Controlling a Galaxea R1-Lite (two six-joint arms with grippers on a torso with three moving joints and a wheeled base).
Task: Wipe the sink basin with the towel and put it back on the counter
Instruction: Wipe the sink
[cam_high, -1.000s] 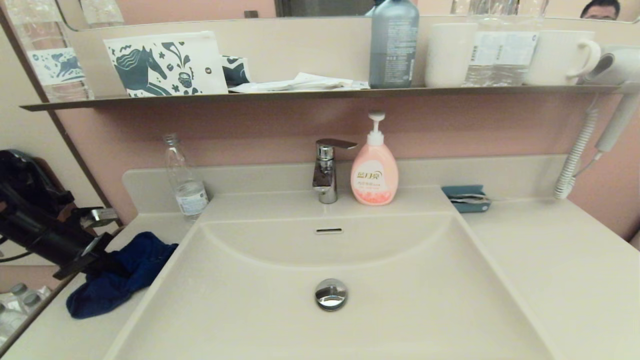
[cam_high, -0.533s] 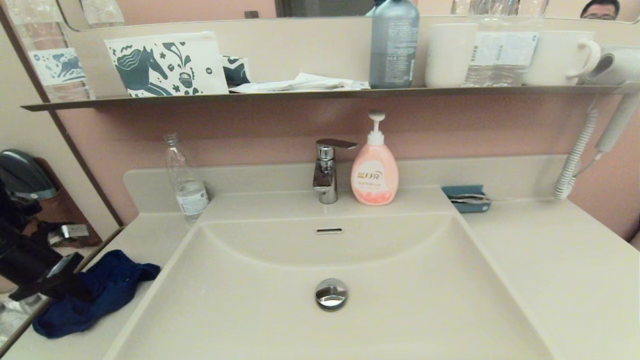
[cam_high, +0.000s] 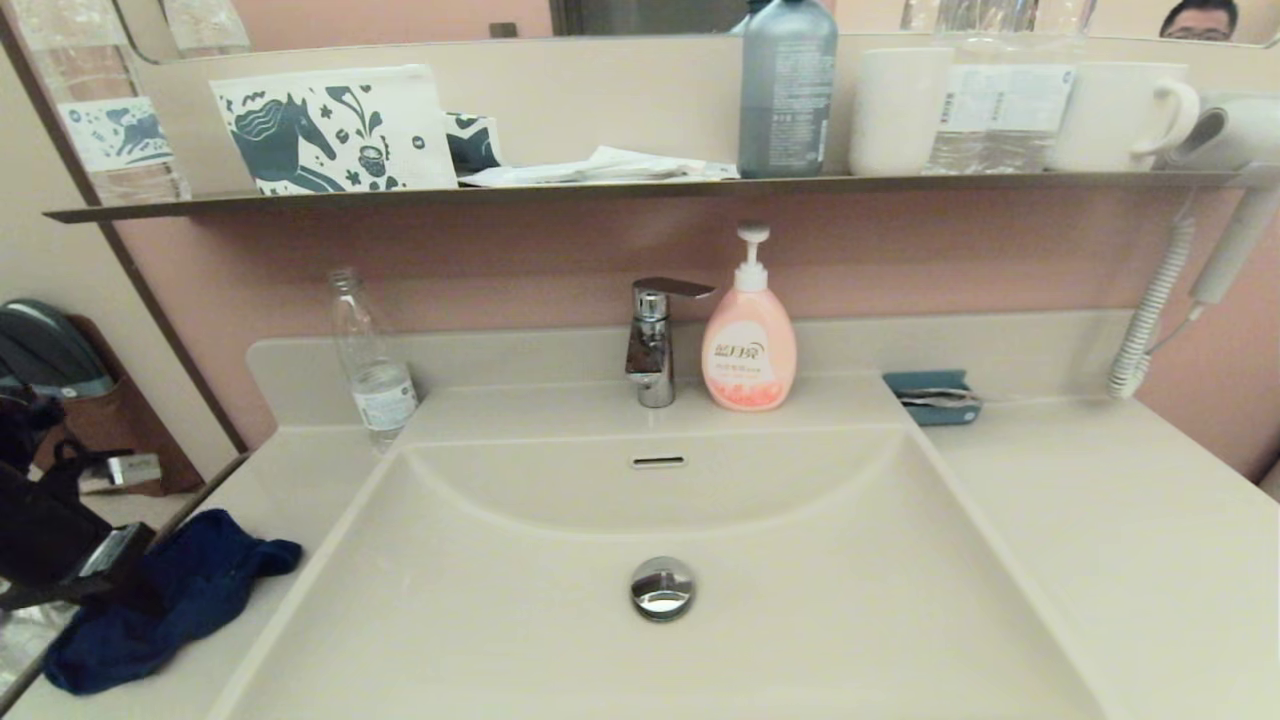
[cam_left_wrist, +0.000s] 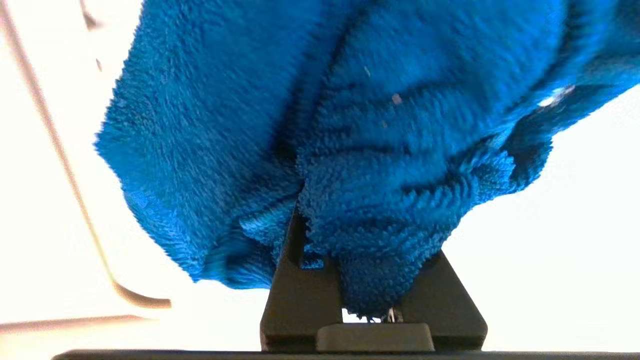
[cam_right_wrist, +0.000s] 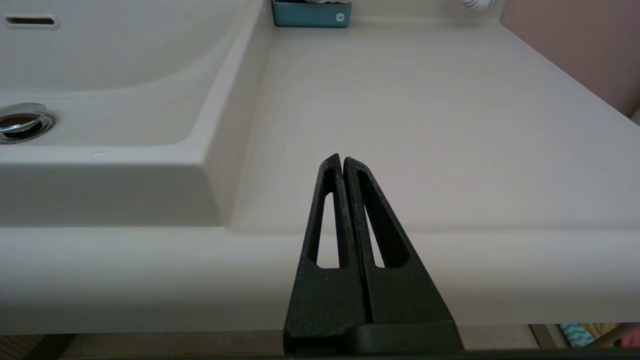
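Overhanging the cream counter's front-left edge, the rumpled dark-blue towel was pinched in the nearly closed left gripper; right gripper rested closed, empty.

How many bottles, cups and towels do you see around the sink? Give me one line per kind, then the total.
Bottles: 6 - clear bottle, pink soap bottle, grey bottle, three labelled clear bottles
Cups: 2 - white cup, white mug
Towels: 1 - blue towel
Total: 9
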